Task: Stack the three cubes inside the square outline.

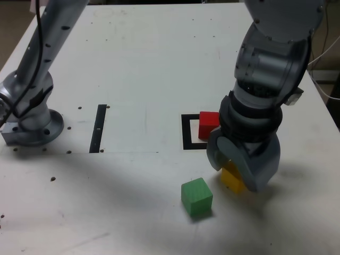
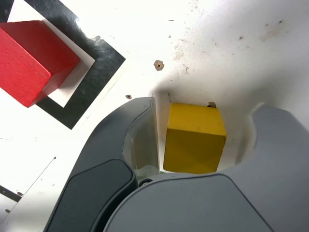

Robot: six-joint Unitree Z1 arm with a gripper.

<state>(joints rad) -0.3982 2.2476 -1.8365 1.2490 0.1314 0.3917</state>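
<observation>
The step in hand looked like the pick-up of the yellow cube (image 2: 194, 138). The claw (image 1: 240, 169) had its jaws spread either side of that cube, low over the table (image 1: 143, 69). In the wrist view one jaw sat close against a cube face and the other stood off with a clear gap, so the claw was released, not yet clenched on anything.

The red cube (image 1: 209, 125) sat inside the square outline (image 1: 187, 133), turned a little against the frame, so 1 of 3 seemed placed. In the exterior view the yellow cube lay at about 5 o'clock from the red one, near but apart, and the green cube (image 1: 196, 197) lay at about 8 o'clock from the yellow, loose on the table.

To my eye, the next move called for the jaws to close squarely on the yellow cube's flat sides, then lift clear and carry it over the red one.

All 3 cubes looked plain, matte and equal in size, each smaller than the claw.
</observation>
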